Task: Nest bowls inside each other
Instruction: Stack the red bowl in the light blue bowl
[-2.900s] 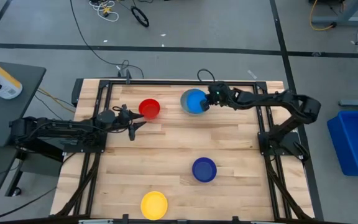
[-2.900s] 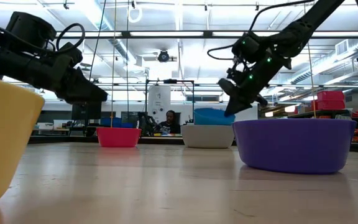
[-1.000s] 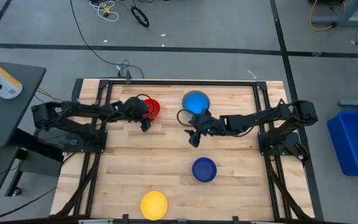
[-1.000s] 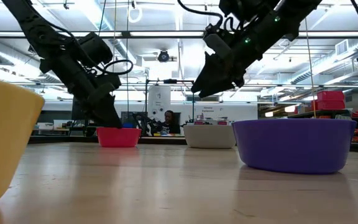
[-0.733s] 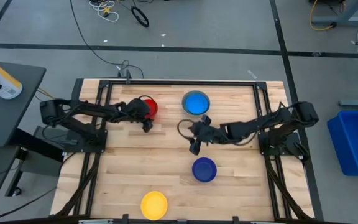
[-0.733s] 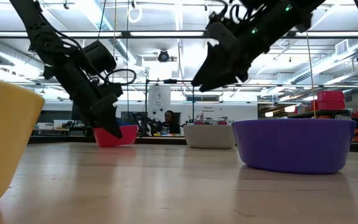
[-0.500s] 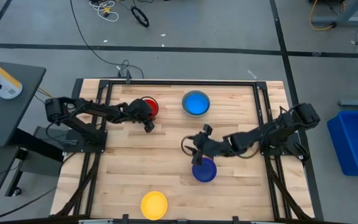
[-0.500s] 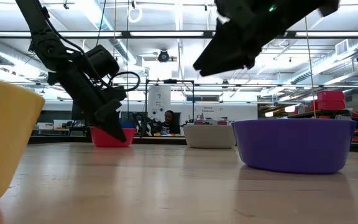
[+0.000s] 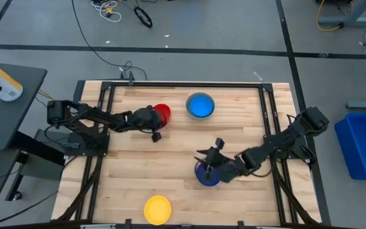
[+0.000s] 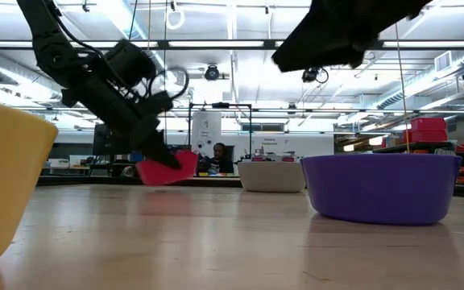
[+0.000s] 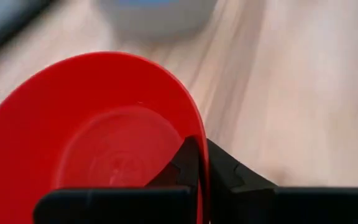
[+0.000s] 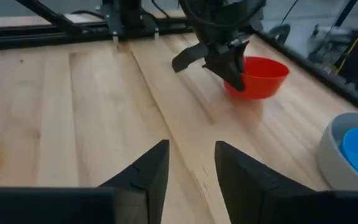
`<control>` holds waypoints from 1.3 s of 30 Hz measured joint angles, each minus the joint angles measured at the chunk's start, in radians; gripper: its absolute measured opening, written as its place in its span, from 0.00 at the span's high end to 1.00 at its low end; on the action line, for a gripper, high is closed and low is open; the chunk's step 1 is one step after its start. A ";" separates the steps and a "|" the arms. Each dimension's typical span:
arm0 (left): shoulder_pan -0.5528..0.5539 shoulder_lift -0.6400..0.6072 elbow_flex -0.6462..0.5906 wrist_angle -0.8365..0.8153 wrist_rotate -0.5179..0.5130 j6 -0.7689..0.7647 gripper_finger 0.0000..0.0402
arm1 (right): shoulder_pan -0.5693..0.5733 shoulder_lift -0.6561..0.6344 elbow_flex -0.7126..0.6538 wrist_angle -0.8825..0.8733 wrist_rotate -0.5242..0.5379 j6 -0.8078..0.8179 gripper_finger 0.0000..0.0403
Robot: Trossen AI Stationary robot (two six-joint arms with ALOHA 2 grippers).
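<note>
The red bowl [image 9: 164,113] is at the table's far left of centre, with my left gripper [image 9: 156,122] shut on its rim. It shows tilted in the low view [image 10: 167,170]. The light blue bowl [image 9: 200,104] sits inside the grey bowl [image 12: 337,146] at the far middle. The dark blue bowl [image 9: 207,176] stands right of centre, and my right gripper [image 9: 208,164] hangs above it, open [image 12: 191,167] with nothing between its fingers. The yellow bowl [image 9: 157,208] rests at the near edge. My left gripper pinches the red bowl's rim [image 11: 197,140], one finger inside the bowl [image 11: 180,165] and one outside. The fingers come slanting down from the table's left. The bowl is tipped, its held side raised; whether its base still touches the table I cannot tell.
Bare wooden tabletop [image 9: 138,165] lies between the bowls. A black metal frame [image 9: 107,89] runs round the table's edges. A person sits in the room behind the table [image 10: 219,157].
My left gripper has taken hold of the red bowl's rim and drawn it a little toward the table's right, tipping it up. My right gripper has swung from beside the light blue bowl toward the near edge and now hangs over the dark blue bowl.
</note>
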 joint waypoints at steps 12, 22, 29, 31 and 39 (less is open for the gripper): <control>-0.007 0.011 0.075 0.265 0.169 0.040 0.98 | 0.361 0.000 -0.095 0.053 0.564 0.058 0.68; 0.005 0.251 0.417 0.002 0.241 0.137 0.98 | 0.426 0.000 -0.227 0.052 0.589 0.310 0.66; 0.041 0.420 0.649 -0.097 0.268 0.188 0.98 | 0.432 0.000 -0.232 0.053 0.586 0.319 0.66; 0.056 0.449 0.697 -0.109 0.290 0.189 0.98 | 0.436 0.000 -0.232 0.053 0.582 0.319 0.67; 0.121 0.526 0.802 -0.179 0.365 0.165 0.98 | 0.449 0.000 -0.232 0.053 0.579 0.319 0.67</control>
